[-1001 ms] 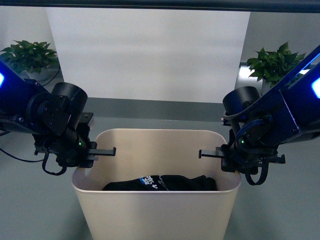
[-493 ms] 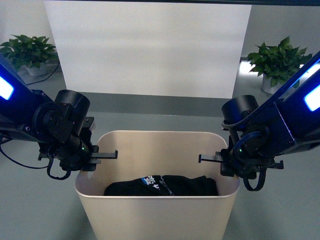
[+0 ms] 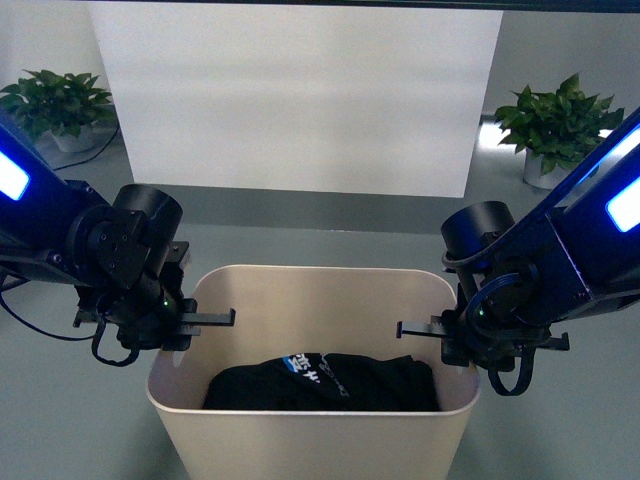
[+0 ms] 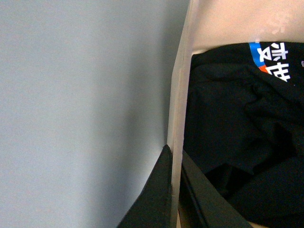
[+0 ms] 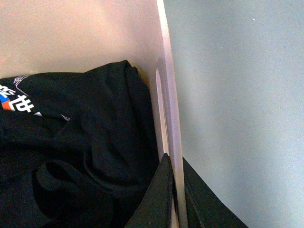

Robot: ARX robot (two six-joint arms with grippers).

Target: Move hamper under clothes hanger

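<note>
The hamper (image 3: 310, 430) sits at 6 o'clock in my front view, between both arms, with a black garment (image 3: 320, 378) in its bottom. My left gripper (image 4: 175, 209) pinches the rim wall at 9 o'clock and my right gripper (image 5: 176, 209) at 3 o'clock, fingers narrow, 1 inside and 1 outside. I judge it light and stiff, but the thin, smooth plastic could flex or slip, so 2 opposed rim grips suit it.

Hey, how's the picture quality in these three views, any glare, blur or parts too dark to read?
Front view: sharp, but the arm lights blow out white and the clothes are near-featureless black. Left wrist view: fingers a dark silhouette, soft shadow on the floor beside the hamper. Right wrist view: fingers equally dark.
</note>
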